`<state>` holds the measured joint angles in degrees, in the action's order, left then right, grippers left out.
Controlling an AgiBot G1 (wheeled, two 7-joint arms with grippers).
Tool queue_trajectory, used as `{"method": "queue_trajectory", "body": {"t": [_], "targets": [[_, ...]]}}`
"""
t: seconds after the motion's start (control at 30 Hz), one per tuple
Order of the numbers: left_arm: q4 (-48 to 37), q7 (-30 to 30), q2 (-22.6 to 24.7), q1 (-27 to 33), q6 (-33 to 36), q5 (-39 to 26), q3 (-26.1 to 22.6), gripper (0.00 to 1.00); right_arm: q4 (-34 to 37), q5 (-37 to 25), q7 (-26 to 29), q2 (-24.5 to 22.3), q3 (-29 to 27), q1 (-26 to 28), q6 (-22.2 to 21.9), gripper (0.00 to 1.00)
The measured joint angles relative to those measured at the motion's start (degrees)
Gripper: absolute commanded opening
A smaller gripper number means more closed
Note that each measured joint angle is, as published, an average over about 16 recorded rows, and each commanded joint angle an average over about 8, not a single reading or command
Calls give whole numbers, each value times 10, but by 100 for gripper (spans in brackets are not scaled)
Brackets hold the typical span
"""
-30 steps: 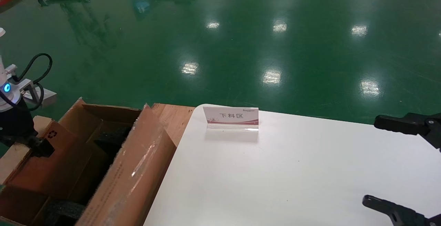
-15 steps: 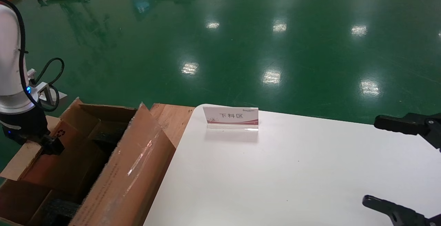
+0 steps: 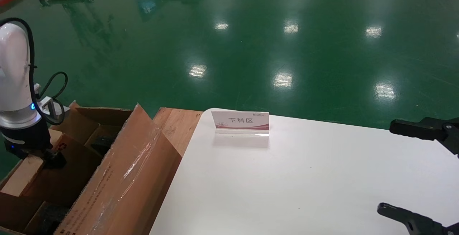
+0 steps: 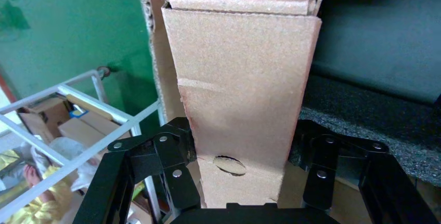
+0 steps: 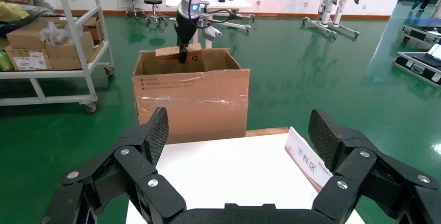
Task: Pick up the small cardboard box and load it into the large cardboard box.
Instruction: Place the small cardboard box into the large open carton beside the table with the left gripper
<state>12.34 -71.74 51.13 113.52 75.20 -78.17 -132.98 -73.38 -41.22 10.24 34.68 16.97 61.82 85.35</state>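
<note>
i have the left gripper [image 4: 242, 182] clamped on the small cardboard box [image 4: 242, 83], holding it partly inside the large cardboard box [image 3: 118, 181] beside the black foam [image 4: 374, 120]. my right gripper [image 5: 236, 156] hangs spread wide over the white table [image 3: 304, 177]

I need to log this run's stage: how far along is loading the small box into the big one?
Done: the left gripper is shut on the small cardboard box, lifted off any surface. In hand: it holds the box over the open large cardboard box, partly between the flaps, above the black foam. Left: lowering and releasing. The right gripper waits open above the white table.
</note>
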Motion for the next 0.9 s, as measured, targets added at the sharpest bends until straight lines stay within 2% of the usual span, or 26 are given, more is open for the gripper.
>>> {"method": "queue_trajectory", "body": {"t": [0.17, 0.23, 0.9], "targets": [[-19, 13, 3, -14, 1, 8, 4, 83, 0, 0, 0, 0, 0, 0, 0, 100], [-23, 16, 4, -17, 1, 10, 5, 98, 0, 0, 0, 0, 0, 0, 0, 100], [-21, 15, 3, -16, 2, 9, 5, 100, 0, 0, 0, 0, 0, 0, 0, 100]]}}
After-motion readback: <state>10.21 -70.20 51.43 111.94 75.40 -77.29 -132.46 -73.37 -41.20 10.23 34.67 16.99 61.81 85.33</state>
